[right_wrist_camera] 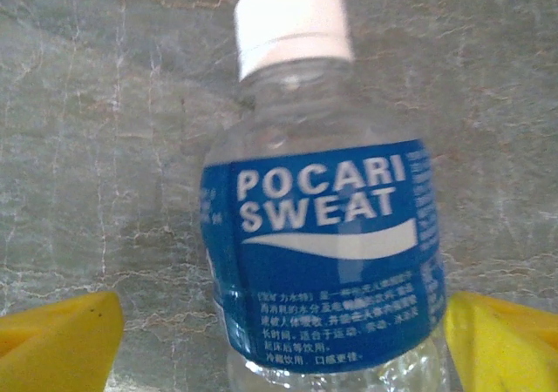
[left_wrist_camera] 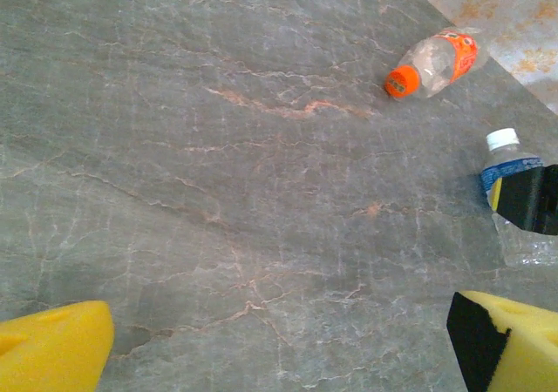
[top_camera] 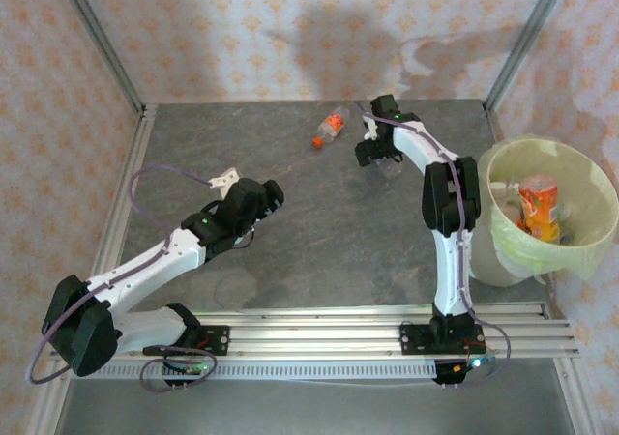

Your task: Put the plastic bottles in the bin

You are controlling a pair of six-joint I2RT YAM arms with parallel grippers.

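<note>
Wide-open left gripper (left_wrist_camera: 279,348) over veined grey stone-look table (left_wrist_camera: 218,192). Clear crinkly plastic bottle (top_camera: 332,128), orange cap and label. Then clear white-capped bottle (right_wrist_camera: 323,235), blue label, reads POCARI SWEAT, between right gripper's (right_wrist_camera: 283,340) unclenched yellow fingers (right_wrist_camera: 61,340). Far right, round pale yellow-green bin (top_camera: 508,251), orange-labelled bottle (top_camera: 539,208) inside.

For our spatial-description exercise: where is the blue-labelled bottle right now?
The blue-labelled bottle lies on the table between the right tool's open fingers in the right wrist view; seen from above, right of the orange-capped bottle.
</note>
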